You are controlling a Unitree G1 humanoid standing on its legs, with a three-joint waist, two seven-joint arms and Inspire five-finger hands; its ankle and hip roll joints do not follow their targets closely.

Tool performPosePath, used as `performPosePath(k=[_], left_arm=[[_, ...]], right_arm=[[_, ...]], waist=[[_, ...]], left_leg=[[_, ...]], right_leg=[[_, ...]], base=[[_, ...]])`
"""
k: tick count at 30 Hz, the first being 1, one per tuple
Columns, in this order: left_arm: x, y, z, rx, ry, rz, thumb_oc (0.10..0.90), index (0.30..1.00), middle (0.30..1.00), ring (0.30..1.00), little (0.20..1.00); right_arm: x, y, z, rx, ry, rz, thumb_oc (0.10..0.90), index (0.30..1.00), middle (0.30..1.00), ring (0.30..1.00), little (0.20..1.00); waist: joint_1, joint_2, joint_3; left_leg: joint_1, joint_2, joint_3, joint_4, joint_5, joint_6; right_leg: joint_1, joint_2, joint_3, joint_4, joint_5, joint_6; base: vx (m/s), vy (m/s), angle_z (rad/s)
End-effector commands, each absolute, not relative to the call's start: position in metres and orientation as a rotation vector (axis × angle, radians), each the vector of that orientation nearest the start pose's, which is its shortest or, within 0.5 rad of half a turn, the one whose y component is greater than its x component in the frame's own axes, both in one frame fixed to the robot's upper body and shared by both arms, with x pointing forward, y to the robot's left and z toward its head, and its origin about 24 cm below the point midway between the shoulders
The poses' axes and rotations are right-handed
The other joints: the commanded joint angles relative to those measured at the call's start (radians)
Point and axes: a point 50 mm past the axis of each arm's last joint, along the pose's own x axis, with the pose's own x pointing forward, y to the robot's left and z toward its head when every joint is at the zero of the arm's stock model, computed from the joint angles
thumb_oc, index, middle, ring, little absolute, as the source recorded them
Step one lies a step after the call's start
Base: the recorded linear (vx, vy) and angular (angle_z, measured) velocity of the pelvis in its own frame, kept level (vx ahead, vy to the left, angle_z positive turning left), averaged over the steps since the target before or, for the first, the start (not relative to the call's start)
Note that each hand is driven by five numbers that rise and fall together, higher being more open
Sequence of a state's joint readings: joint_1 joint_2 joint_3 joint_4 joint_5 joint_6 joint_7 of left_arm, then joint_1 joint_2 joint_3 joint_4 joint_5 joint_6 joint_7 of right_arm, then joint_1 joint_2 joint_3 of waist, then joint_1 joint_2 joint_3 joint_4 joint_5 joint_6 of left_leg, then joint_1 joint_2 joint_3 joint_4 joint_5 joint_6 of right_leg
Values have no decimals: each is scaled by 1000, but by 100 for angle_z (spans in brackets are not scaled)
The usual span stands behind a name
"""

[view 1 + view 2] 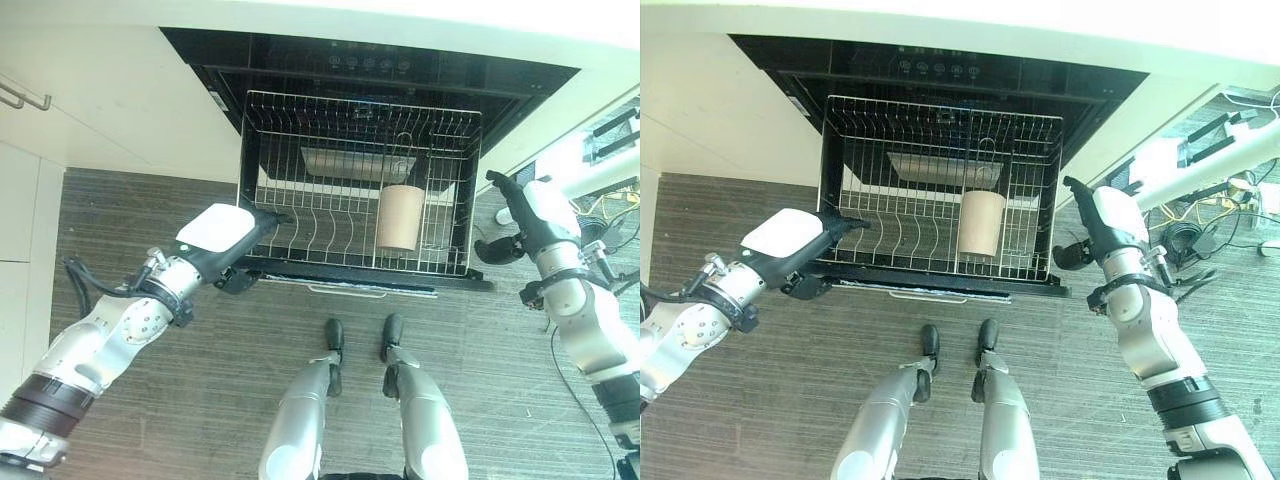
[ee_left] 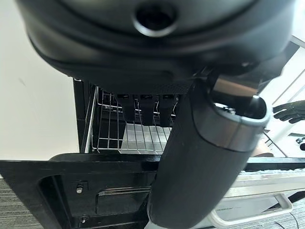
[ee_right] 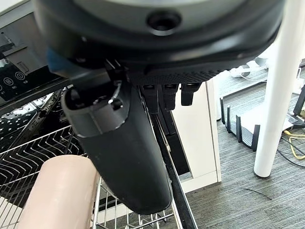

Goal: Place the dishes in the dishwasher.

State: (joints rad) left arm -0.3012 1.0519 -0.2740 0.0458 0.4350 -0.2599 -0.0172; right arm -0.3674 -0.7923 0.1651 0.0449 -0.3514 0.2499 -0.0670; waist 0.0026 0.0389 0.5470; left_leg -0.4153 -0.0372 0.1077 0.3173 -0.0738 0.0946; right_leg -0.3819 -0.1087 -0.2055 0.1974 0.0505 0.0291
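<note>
Dishwasher [image 1: 380, 70] open at upper centre of the head views, dark cavity under a pale table [image 1: 300, 12]; drawer front upright along its near edge. Wire rack [image 1: 355, 185] pulled out behind the drawer front — the largest thing in frame. A metal tray [image 1: 345, 165] lies flat in the rack's far half. A tan cup [image 1: 400, 217] stands among the tines at right of centre, a little tilted. Grey striped floor [image 1: 200, 380] fills the lower frame.

Left hand [image 1: 225, 240] at centre left, a white cover on its back, fingers stretched straight toward the rack's left front corner; whether they touch the wire cannot be told from above. Its wrist view adds what the head views lack: the thumb thrust forward, fingers in a straight row past it, the rack's left wall and the drawer front's inner panel beyond — nothing held.

Right hand [image 1: 1105, 225] at centre right, just beside the rack's right edge, apart from it. Head views show the fingers loosely curved, thumb standing out, empty. Its wrist view shows the cup close below the thumb, untouched, and a white post [image 3: 281, 86] on the floor, with cables [image 3: 295, 143] beyond it.

White cabinet fronts [image 1: 60, 120] upper left.
</note>
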Motion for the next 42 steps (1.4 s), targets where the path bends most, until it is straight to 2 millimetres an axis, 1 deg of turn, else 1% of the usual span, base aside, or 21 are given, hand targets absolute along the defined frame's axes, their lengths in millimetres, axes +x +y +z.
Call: performPosePath(k=[1, 3, 7, 10, 12, 17, 19, 21, 22, 23, 25, 30, 31, 32, 36, 37, 38, 39, 40, 41, 42], left_arm=[[284, 225, 197, 1409, -567, -238, 800, 900, 900, 900, 900], [285, 223, 192, 1403, -559, -233, 800, 900, 900, 900, 900], [286, 222, 180, 1360, -552, -181, 800, 900, 900, 900, 900], [286, 223, 172, 1321, -550, -136, 800, 900, 900, 900, 900], [282, 226, 160, 1272, -541, -83, 800, 900, 900, 900, 900], [266, 235, 128, 1110, -507, 71, 800, 900, 900, 900, 900], [258, 240, 121, 1033, -505, 135, 800, 900, 900, 900, 900], [250, 242, 115, 994, -500, 166, 800, 900, 900, 900, 900], [245, 245, 110, 984, -483, 187, 800, 900, 900, 900, 900], [242, 249, 108, 967, -470, 210, 800, 900, 900, 900, 900], [238, 251, 105, 953, -449, 231, 800, 900, 900, 900, 900], [238, 251, 105, 953, -447, 231, 800, 900, 900, 900, 900], [240, 252, 108, 932, -451, 232, 800, 900, 900, 900, 900], [243, 254, 106, 927, -425, 219, 800, 900, 900, 900, 900], [243, 254, 106, 927, -426, 217, 800, 900, 900, 900, 900], [237, 263, 101, 966, -380, 196, 800, 900, 900, 900, 900], [227, 278, 93, 977, -312, 258, 800, 900, 900, 900, 900], [220, 295, 91, 976, -248, 335, 800, 900, 900, 900, 900], [220, 296, 90, 975, -239, 341, 800, 900, 900, 900, 900], [217, 302, 77, 964, -169, 354, 800, 900, 900, 900, 900], [217, 302, 77, 964, -169, 354, 800, 900, 900, 900, 900]], right_arm=[[301, -258, 232, -1122, -470, -351, 800, 900, 900, 900, 900], [296, -247, 236, -980, -616, -364, 800, 900, 900, 900, 900], [284, -228, 235, -670, -797, -323, 800, 900, 900, 900, 900], [278, -223, 226, -514, -829, -272, 800, 900, 900, 900, 900], [269, -220, 215, -428, -841, -219, 800, 900, 900, 900, 900], [254, -216, 197, -343, -866, -135, 800, 900, 900, 900, 900], [250, -216, 193, -320, -853, -102, 800, 900, 900, 900, 900], [247, -217, 187, -308, -828, -99, 800, 900, 900, 900, 900], [249, -215, 181, -303, -811, -101, 800, 900, 900, 900, 900], [250, -213, 178, -296, -803, -107, 800, 900, 900, 900, 900], [248, -215, 174, -286, -789, -145, 800, 900, 900, 900, 900], [248, -215, 174, -287, -789, -145, 800, 900, 900, 900, 900], [246, -223, 174, -279, -779, -200, 800, 900, 900, 900, 900], [242, -232, 170, -222, -753, -247, 800, 900, 900, 900, 900], [242, -232, 170, -221, -752, -248, 800, 900, 900, 900, 900], [233, -242, 157, -95, -719, -279, 800, 900, 900, 900, 900], [228, -240, 149, -19, -702, -255, 800, 900, 900, 900, 900], [225, -245, 143, 0, -685, -265, 800, 900, 900, 900, 900], [226, -245, 143, 3, -683, -263, 800, 900, 900, 900, 900], [225, -250, 140, 22, -682, -257, 800, 900, 900, 900, 900], [225, -250, 140, 22, -682, -257, 800, 900, 900, 900, 900]], waist=[[-15, 47, -27], [-17, 50, -27], [-22, 58, -27], [-26, 63, -27], [-29, 70, -29], [-28, 80, -90], [-29, 80, -111], [-18, 59, -118], [0, 47, -122], [7, 45, -134], [-8, 55, -171], [-8, 57, -174], [-35, 71, -199], [-49, 74, -207], [-50, 75, -206], [-59, 67, -223], [-49, 72, -235], [-33, 55, -262], [-32, 54, -265], [-35, 47, -265], [-35, 47, -265]], left_leg=[[14, 103, 21, -17, -74, -86], [26, 101, 21, -17, -83, -85], [47, 99, 22, -17, -87, -83], [79, 100, 23, -17, -94, -81], [124, 101, 18, -17, -101, -80], [228, 101, 21, -17, -118, -86], [281, 92, 25, -17, -120, -82], [340, 59, 10, -17, -116, -72], [349, 44, -35, 28, -121, -67], [356, 46, -56, 29, -134, -60], [401, 124, -21, -17, -125, -75], [397, 126, -22, -17, -123, -76], [412, 177, 7, -17, -126, -93], [429, 150, 10, -17, -147, -87], [428, 149, 8, -17, -144, -85], [457, 87, 20, -17, -190, -43], [456, 57, 58, -17, -223, 2], [432, 41, 75, -17, -246, 5], [428, 41, 75, -17, -245, 3], [401, 29, 74, -17, -225, 0], [401, 30, 73, -17, -225, -1]], right_leg=[[22, -14, 13, 103, -182, 68], [32, -13, 16, 103, -189, 69], [50, -11, 17, 103, -193, 64], [81, -9, 11, 103, -203, 59], [127, -7, 3, 103, -215, 49], [229, -13, -19, 103, -255, 25], [273, -15, -23, 103, -265, 9], [314, -33, -12, 121, -271, -5], [335, -39, 12, 153, -285, -12], [340, -41, 25, 173, -294, -11], [353, -60, 22, 224, -333, -2], [350, -57, 22, 223, -329, -4], [364, -97, 25, 238, -346, 13], [385, -143, 26, 230, -331, 40], [388, -144, 23, 225, -326, 41], [397, -213, 26, 221, -230, 72], [370, -210, -20, 279, -159, 90], [352, -28, -66, 228, -244, 90], [354, -15, -72, 212, -243, 86], [352, 54, -79, 131, -233, 56], [352, 55, -79, 130, -232, 56]], base=[[0, 0, 0], [0, 0, 0], [-35, 11, -4], [-35, -17, 0], [-20, -51, 1], [71, -51, 1], [106, -23, 4], [101, 27, 16], [95, 196, 19], [80, 401, 15], [47, 473, 4], [8, 149, 17], [91, 968, -7], [82, 975, 30], [40, 241, 50], [183, 1020, -30], [302, 1185, -6], [189, 662, 5], [103, 139, -35], [-15, -25, -38], [39, -67, -26]])
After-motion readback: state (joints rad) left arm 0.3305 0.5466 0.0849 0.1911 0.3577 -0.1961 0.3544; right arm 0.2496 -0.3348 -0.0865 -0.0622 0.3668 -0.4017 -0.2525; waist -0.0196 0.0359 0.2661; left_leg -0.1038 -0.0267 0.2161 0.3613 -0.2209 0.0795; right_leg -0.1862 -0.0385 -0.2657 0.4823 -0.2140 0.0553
